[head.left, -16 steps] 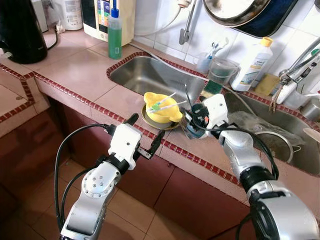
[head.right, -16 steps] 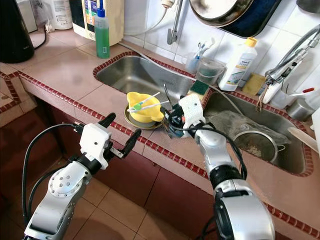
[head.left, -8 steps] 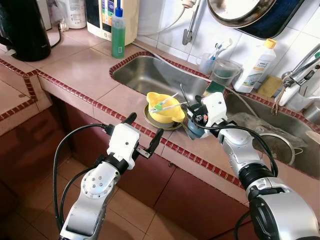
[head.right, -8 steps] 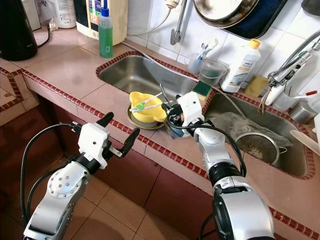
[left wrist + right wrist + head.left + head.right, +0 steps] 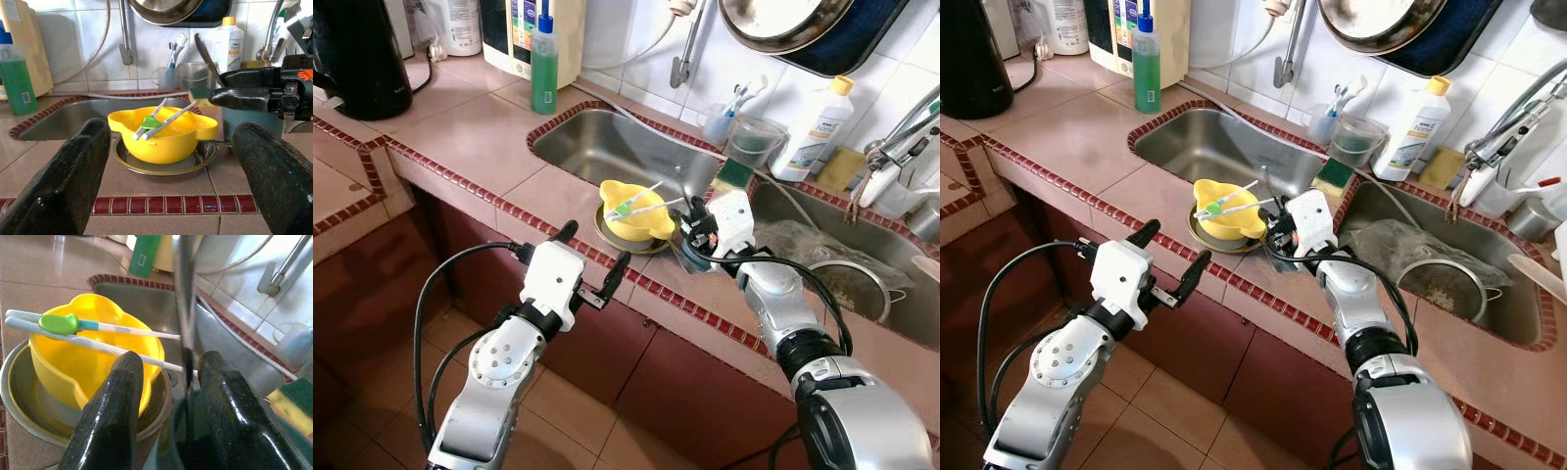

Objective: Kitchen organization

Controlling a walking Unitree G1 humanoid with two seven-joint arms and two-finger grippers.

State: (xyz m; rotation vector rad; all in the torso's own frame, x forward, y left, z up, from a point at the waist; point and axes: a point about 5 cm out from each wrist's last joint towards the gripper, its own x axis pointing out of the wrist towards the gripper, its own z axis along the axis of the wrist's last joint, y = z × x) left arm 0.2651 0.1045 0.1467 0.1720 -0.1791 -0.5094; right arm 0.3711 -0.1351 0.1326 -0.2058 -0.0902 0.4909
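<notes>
A yellow bowl (image 5: 628, 213) sits on a small metal plate (image 5: 607, 235) on the tiled counter in front of the left sink basin. White training chopsticks with a green clip (image 5: 58, 323) lie across the bowl. Beside it stands a blue-grey cup (image 5: 252, 120) with a dark utensil handle (image 5: 205, 51) sticking up out of it. My right gripper (image 5: 172, 363) hovers over the cup's rim, slightly open, with the handle between its fingers (image 5: 112, 406). My left gripper (image 5: 596, 248) is open and apart from everything, in front of the counter's red-trimmed edge, facing the bowl.
The left sink basin (image 5: 607, 147) lies behind the bowl. The right basin (image 5: 901, 313) holds a clear plastic bag and a strainer. A green soap bottle (image 5: 544, 64), black kettle (image 5: 352, 54), white detergent bottle (image 5: 818, 113) and sponge (image 5: 732, 171) line the back.
The view has shifted a little. My right gripper has edged slightly toward the bowl while staying over the cup. The left arm holds its pose.
</notes>
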